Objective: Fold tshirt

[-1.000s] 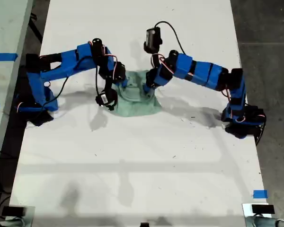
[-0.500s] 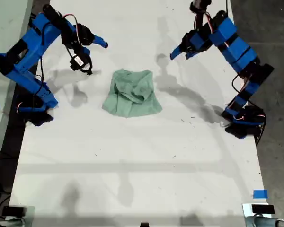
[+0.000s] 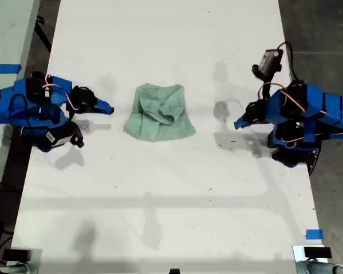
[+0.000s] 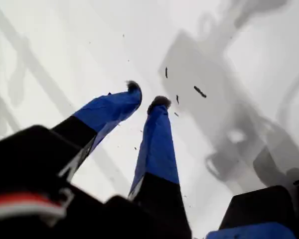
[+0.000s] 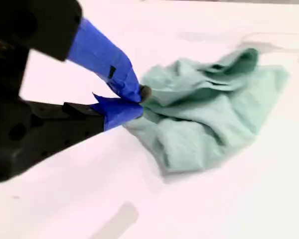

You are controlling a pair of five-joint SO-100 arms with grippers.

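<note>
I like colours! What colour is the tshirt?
The tshirt is plain pale mint green, clearest in the exterior view.

White table (image 3: 160, 188) with blue tape (image 3: 314, 234) near its corner.

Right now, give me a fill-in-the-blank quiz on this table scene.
1. The tshirt lies crumpled on the ___ table.
2. In the exterior view the tshirt sits ___ the two arms.
3. Of the two wrist views, only the ___ one shows the tshirt.
Missing words: white; between; second.
</note>
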